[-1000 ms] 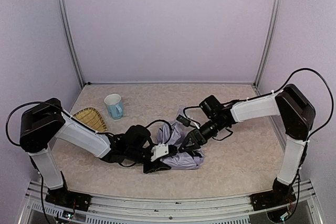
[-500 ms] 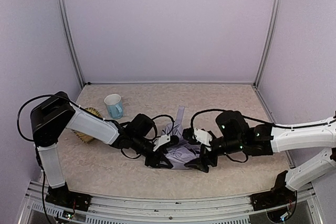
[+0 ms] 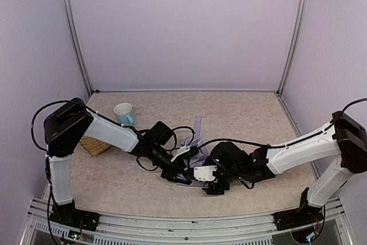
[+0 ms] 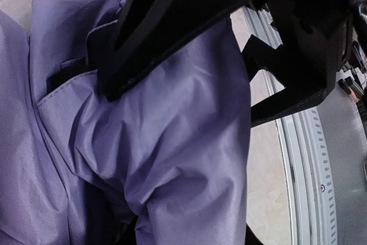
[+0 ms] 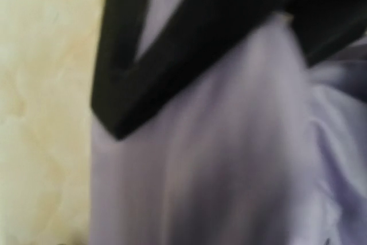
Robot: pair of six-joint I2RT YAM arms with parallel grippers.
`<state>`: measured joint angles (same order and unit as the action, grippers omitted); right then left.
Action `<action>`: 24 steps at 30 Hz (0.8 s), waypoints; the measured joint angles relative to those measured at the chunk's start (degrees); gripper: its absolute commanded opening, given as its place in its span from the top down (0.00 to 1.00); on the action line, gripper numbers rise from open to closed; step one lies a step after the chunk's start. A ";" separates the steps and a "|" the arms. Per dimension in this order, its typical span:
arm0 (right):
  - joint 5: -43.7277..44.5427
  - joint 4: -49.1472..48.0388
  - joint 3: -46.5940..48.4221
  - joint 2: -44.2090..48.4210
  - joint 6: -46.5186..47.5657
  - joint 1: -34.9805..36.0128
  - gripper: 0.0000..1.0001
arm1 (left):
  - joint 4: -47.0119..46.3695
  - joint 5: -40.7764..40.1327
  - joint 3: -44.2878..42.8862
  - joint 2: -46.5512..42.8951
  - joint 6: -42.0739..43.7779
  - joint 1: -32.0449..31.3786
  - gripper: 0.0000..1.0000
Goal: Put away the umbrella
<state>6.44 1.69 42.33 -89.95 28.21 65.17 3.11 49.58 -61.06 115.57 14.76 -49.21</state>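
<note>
**A:** Where's your umbrella (image 3: 196,156) sitting? I can't make much out.

**B:** It's crumpled on the table (image 3: 258,119), right of the mug (image 3: 124,115) and nearer your arm bases. Both arms lie across it, so half is covered. I can't pick out the shaft or knob.

**A:** And your grippers?

**B:** Your left gripper (image 3: 180,171) is partly closed, pinching a fold of lavender fabric. Your right gripper (image 3: 205,181), farther from the mug, is spread wide over the fabric. Its wrist view is blurred, so I can't tell if it has hold of anything. The basket (image 3: 94,144) near the mug is mostly behind your left arm.
</note>
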 measured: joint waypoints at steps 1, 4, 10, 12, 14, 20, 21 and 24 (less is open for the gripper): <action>0.04 0.63 0.00 -0.68 0.09 0.09 0.21 | 0.55 0.72 -0.50 0.44 -0.02 0.17 0.87; 0.07 0.76 0.02 -1.38 0.24 0.11 0.33 | 1.79 2.51 -1.68 1.46 0.09 0.28 0.86; 0.66 2.80 1.68 -3.74 -1.55 0.39 0.65 | 2.40 4.00 -2.29 2.16 0.20 0.39 0.64; 0.52 3.93 2.78 -4.17 -3.21 0.42 0.74 | 2.25 4.02 -2.16 2.14 0.07 0.46 0.50; 0.28 5.44 3.52 -4.24 -3.67 0.42 0.78 | 0.28 4.46 -0.66 1.16 -1.22 0.61 0.43; -3.72 7.78 4.98 -4.39 -4.66 0.04 0.83 | -13.20 0.33 11.65 -7.65 -6.71 0.87 0.35; -5.14 8.46 5.33 -4.39 -5.25 -0.31 0.83 | -16.09 -1.40 15.21 -10.62 -7.32 0.98 0.35; -10.14 11.41 6.97 -4.92 -6.97 -2.03 0.83 | -26.18 -6.71 24.98 -19.80 -9.22 1.25 0.36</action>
<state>-3.70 13.10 49.30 -94.87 21.23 63.13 -23.07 42.87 -36.07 95.77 5.54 -47.97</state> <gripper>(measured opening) 0.296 0.650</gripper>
